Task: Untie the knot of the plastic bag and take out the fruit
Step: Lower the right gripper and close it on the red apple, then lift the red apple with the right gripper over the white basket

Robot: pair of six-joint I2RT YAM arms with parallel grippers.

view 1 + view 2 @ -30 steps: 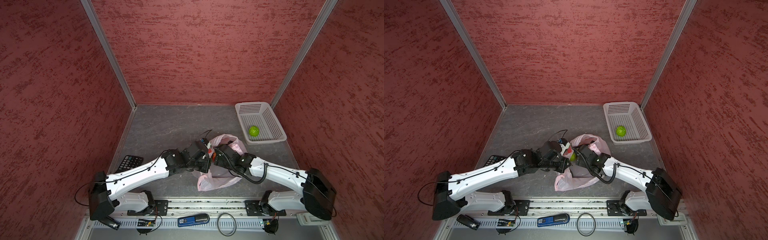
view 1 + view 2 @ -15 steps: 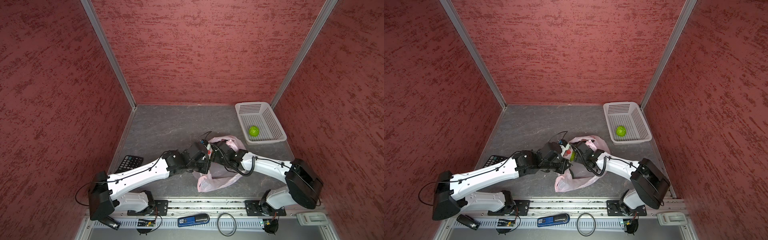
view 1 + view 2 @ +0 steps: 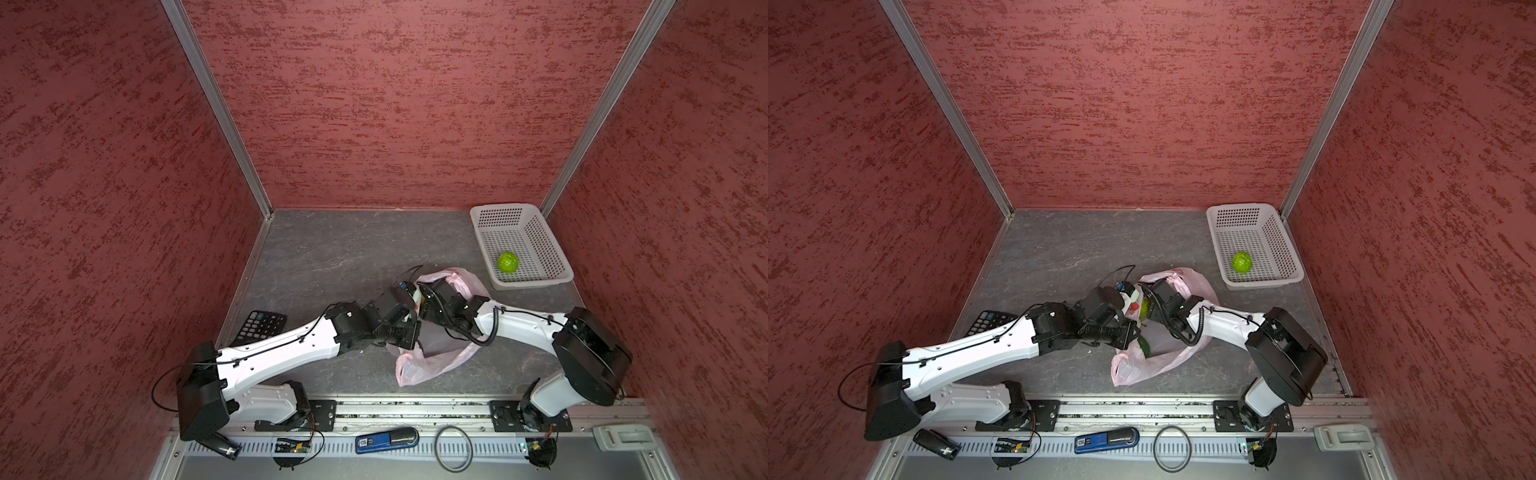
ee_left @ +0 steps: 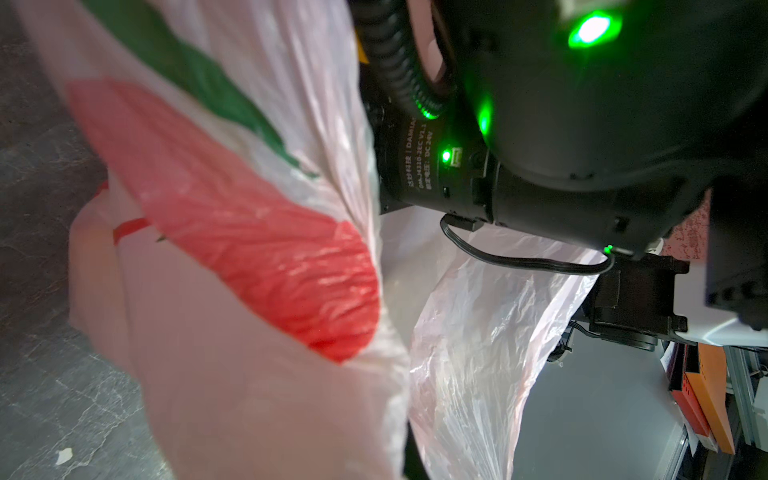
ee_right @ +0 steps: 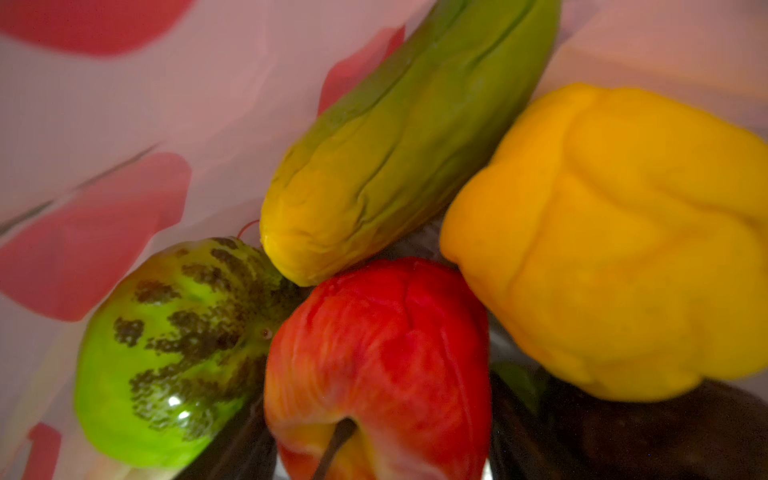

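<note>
The pale-pink plastic bag lies near the front middle of the floor with its mouth gaping; no knot shows. My left gripper is shut on the bag's edge, and plastic drapes over its jaws in the left wrist view. My right gripper reaches into the mouth. Inside lie a red apple, a green striped fruit, a long yellow-green one, a yellow one and a dark one. Dark fingers flank the apple; contact is unclear.
A white perforated basket at the back right holds one bumpy green fruit. A black calculator lies by the left wall. On the front rail sit a blue device and a black ring. Red walls close in three sides.
My right arm has swung inward and pushed its gripper deeper into the bag's mouth, toward the left gripper. The left arm has stayed put, holding the bag.
</note>
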